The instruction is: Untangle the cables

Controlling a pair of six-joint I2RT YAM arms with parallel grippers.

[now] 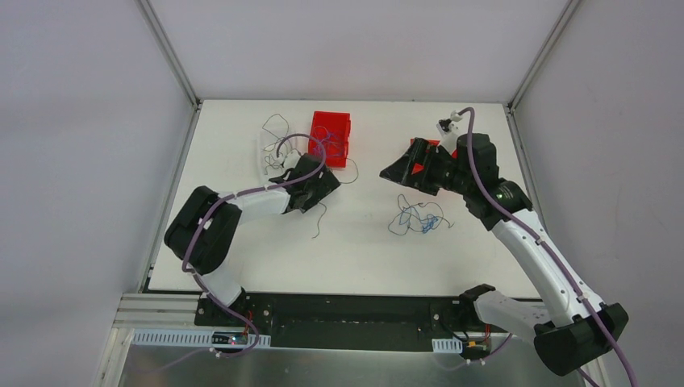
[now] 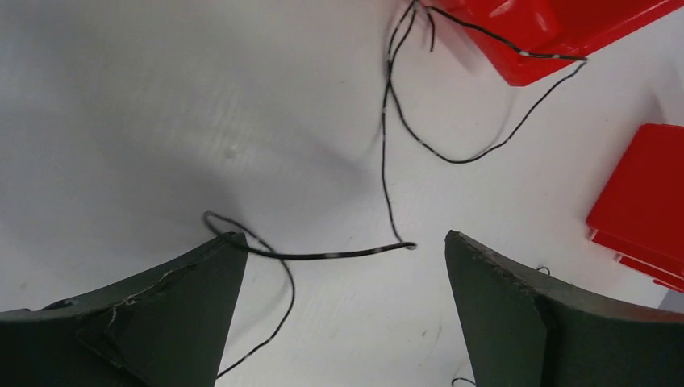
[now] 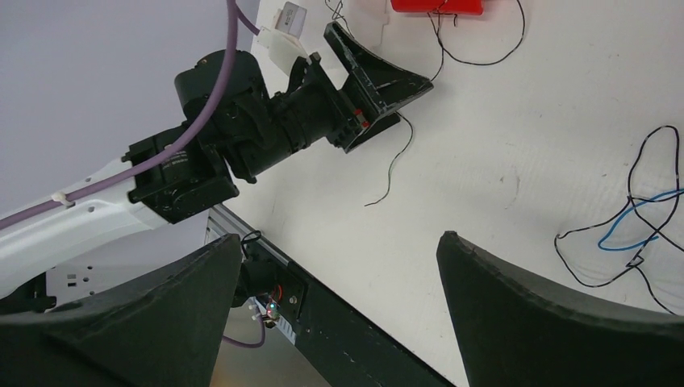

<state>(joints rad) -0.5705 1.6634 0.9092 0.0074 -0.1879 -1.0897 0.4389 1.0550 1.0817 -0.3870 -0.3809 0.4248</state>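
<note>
A knot of thin blue and black cables (image 1: 419, 218) lies on the white table right of centre, and it also shows in the right wrist view (image 3: 637, 218). A loose black cable (image 2: 323, 255) runs from the red bin (image 2: 548, 40) down across the gap between my left gripper's open jaws and brushes the left fingertip (image 2: 230, 242). My left gripper (image 1: 323, 187) (image 2: 343, 238) is low over the table and holds nothing. My right gripper (image 1: 393, 171) (image 3: 339, 238) is open and empty, raised above and behind the knot.
The red bin (image 1: 331, 137) stands at the back centre with thin wires hanging out and more loose wires (image 1: 274, 129) to its left. A second red box (image 1: 425, 147) (image 2: 645, 201) sits behind my right gripper. A short black strand (image 1: 319, 222) lies below my left gripper.
</note>
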